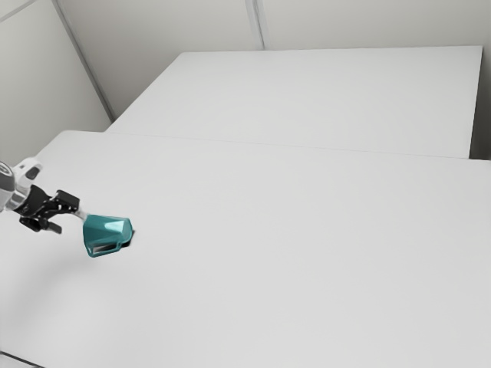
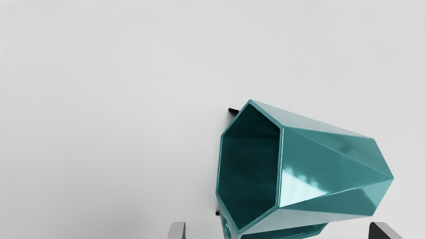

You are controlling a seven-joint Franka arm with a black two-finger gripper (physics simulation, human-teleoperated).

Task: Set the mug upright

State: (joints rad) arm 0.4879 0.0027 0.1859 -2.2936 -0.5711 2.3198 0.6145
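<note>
A pale wall [image 1: 31, 84] stands at the exterior view's left, and a thin dark line [image 1: 21, 359] crosses that view's lower left corner. Next comes the black two-finger gripper [image 1: 69, 222], over the part of the table [image 1: 291, 253] at the exterior view's left, nearer the table's far left corner than its far right. Its two fingers are spread wide apart with nothing clamped between them. In the exterior view the finger nearer the mug overlaps the mug's edge; whether they touch there I cannot tell.

Just beside the gripper, on its exterior-view-right side, is the teal faceted mug [image 1: 109, 228], lying on its side on the table, well in from the far edge. Its wide open mouth faces the exterior view's left and its narrower base the exterior view's right. The handle [image 1: 109, 249] is on the side toward the exterior camera. In the wrist view the mug lies ahead of the fingertips, its handle side toward them, and the dark hollow inside shows through the six-sided rim [image 2: 281, 166]. Small dark patches [image 2: 233, 112] show on the table by the rim.

Farther right, beyond the table's far edge, is a second white surface [image 1: 322, 100], with a back wall [image 1: 368, 23] behind it; a narrow vertical seam [image 1: 256, 23] runs down that wall.
</note>
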